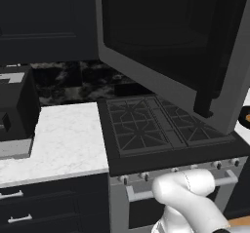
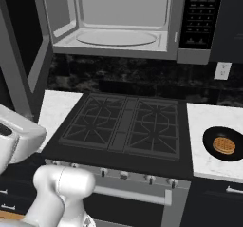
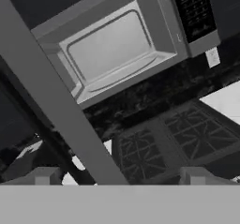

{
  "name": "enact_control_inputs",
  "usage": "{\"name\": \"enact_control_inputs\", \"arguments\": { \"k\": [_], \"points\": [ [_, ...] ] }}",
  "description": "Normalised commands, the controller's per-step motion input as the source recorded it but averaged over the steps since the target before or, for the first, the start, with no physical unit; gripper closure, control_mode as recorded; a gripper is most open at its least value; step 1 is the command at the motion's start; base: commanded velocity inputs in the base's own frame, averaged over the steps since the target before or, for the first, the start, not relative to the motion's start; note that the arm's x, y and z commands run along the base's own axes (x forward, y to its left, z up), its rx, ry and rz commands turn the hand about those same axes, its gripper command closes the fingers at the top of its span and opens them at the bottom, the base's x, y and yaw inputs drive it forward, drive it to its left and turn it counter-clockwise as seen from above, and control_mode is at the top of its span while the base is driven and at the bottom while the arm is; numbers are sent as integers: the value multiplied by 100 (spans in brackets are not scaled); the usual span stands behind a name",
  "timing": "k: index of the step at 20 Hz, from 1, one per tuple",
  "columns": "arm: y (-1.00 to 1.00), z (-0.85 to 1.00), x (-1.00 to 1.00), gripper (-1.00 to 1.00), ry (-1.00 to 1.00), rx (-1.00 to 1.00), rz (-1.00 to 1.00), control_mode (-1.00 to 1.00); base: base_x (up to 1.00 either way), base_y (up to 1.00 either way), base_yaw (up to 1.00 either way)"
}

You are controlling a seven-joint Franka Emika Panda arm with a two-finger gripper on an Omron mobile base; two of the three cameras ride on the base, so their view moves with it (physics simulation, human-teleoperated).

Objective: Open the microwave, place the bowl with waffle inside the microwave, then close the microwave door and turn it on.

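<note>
The microwave (image 2: 114, 22) hangs above the stove with its light grey cavity and pale turntable (image 2: 116, 37) exposed. The microwave door (image 1: 166, 47) is swung wide open toward me, its black bar handle (image 1: 205, 100) at the lower right. The small black bowl (image 2: 223, 144) with a round waffle in it rests on the white counter right of the stove; a sliver of the bowl (image 1: 245, 116) peeks past the door. My gripper (image 3: 119, 177) is open and holds nothing; its fingertips (image 3: 42, 176) stand far apart, below the door's grey edge (image 3: 61, 106) and facing the cavity (image 3: 112, 49).
A black gas stove (image 2: 123, 126) with knobs and an oven handle sits under the microwave. A black boxy appliance (image 1: 14, 110) stands on the left white counter (image 1: 63, 139). The control panel (image 2: 201, 17) is right of the cavity, a wall outlet (image 2: 221, 70) below it.
</note>
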Motion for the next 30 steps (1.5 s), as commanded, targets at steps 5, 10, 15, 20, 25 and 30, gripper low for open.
{"name": "enact_control_inputs", "arguments": {
  "k": [5, 10, 15, 20, 25, 30],
  "points": [
    [-12, -5, 11, -100, 29, 17, 71, -100, 0, 0, 0],
    [-2, -7, 65, -100, 29, 19, 71, -100, 0, 0, 0],
    [-1, -27, 100, -100, 19, 19, 47, -100, 0, 0, 0],
    [2, -36, 89, -100, 1, 7, 16, -100, 0, 0, 0],
    [1, -32, 57, -100, -7, 10, 1, -100, 0, 0, 0],
    [45, -22, 35, -100, -4, 11, 13, -100, 0, 0, 0]
  ]
}}
